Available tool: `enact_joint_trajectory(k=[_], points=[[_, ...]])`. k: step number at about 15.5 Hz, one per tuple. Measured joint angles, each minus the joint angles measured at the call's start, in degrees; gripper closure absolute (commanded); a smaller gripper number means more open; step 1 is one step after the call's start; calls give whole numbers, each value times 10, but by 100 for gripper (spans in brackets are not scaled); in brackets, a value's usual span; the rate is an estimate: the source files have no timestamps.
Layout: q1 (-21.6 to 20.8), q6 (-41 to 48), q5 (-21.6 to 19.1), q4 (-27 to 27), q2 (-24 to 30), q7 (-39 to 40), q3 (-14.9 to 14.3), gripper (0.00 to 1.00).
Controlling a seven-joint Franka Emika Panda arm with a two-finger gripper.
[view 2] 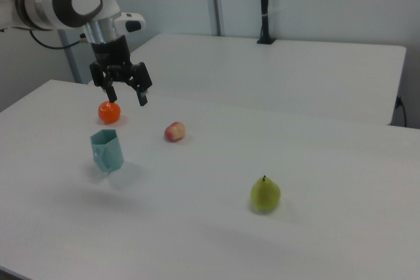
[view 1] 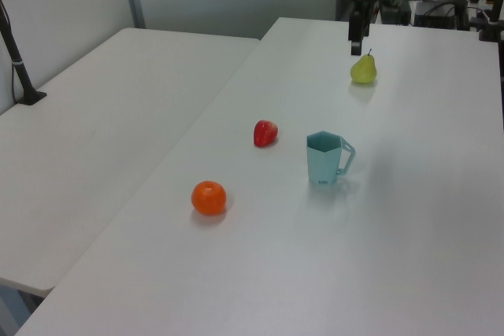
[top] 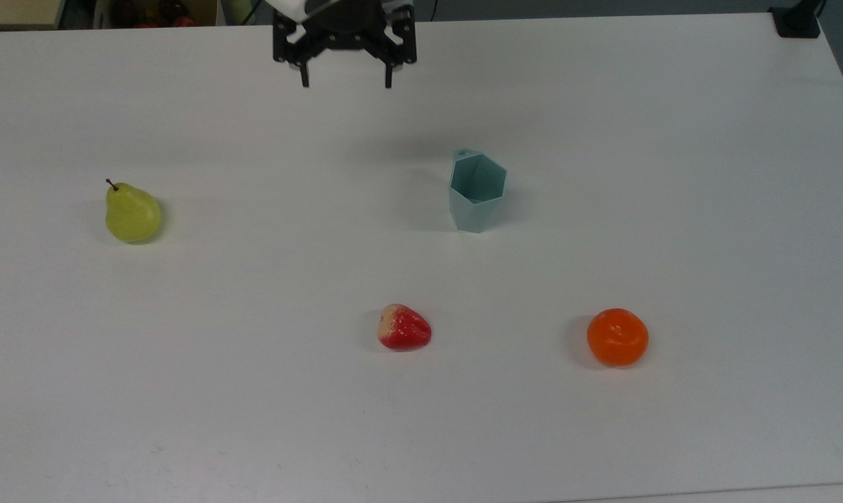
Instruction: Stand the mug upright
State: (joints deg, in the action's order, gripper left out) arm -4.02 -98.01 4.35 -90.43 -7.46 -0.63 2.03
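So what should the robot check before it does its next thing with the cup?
1. Mug standing on its base with the opening up: ok.
2. Gripper let go of the mug and raised clear of it: ok, its fingers are spread apart with nothing between them.
3. Mug's handle free and not caught on anything: ok in the left view.
4. Pear, strawberry and orange all apart from the mug: ok.
5. Mug well away from the table edges: ok.
6. Mug steady and not wobbling: cannot tell from still pictures.
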Motion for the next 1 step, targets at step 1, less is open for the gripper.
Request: enact_joint_trajectory(k=[1], points=[[3,6,0,0,7,1,0,0]])
